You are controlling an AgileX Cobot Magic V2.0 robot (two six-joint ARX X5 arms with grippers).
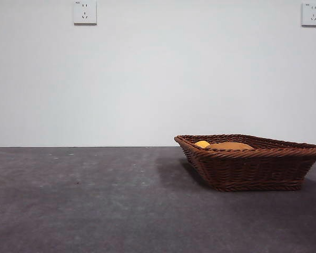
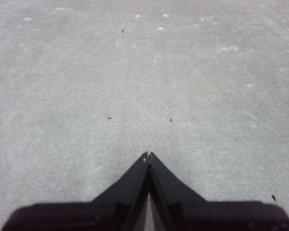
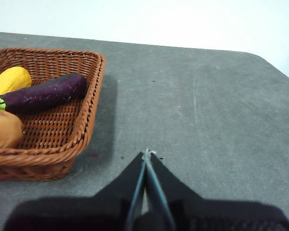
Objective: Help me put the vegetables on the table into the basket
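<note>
Left gripper is sitting closed and empty over bare dark grey table. Right gripper is hovering beside the brown woven wicker basket, jaws together, empty. Inside it: yellow lumpy vegetable, purple eggplant, brown potato, probably rigid and light. Three things there to grip.

The bench is a flat dark grey matte surface with faint pale scuffs and a few dark specks. Directly on it, toward one side, sits a brown woven wicker basket.
</note>
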